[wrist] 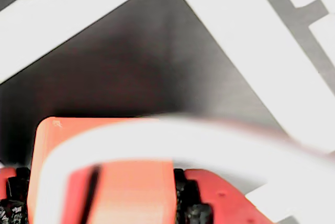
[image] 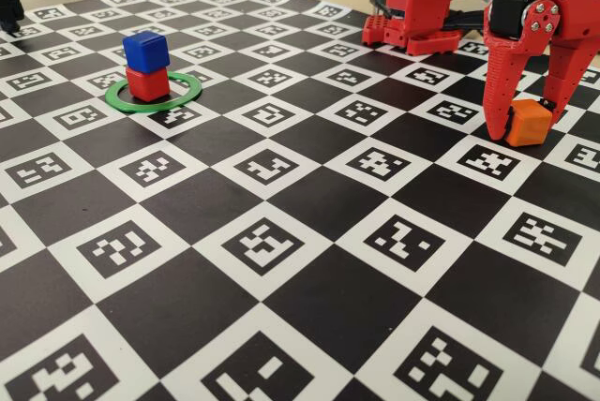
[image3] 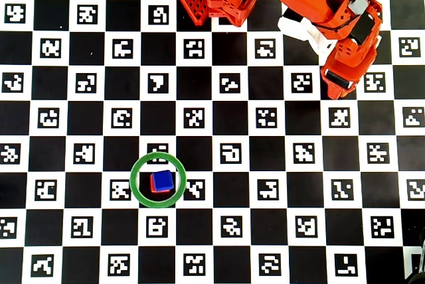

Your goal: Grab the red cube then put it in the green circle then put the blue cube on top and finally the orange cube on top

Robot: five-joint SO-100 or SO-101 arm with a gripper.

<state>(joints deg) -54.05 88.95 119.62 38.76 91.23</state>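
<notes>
The blue cube (image: 146, 51) sits on the red cube (image: 148, 83) inside the green circle (image: 154, 93). The end effector (image: 534, 125) grasps the orange cube (image: 529, 123) low over the tabletop (image: 309, 232), well apart from the stack. Last step: lift, carry across, and place it squarely on top.

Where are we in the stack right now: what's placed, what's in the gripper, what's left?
Done: the red cube sits inside the green circle with the blue cube on top. In hand: the gripper has its fingers either side of the orange cube on the fixed view's right; I can't tell if it is lifted. Left: carry it over and set it on the blue cube.
</notes>
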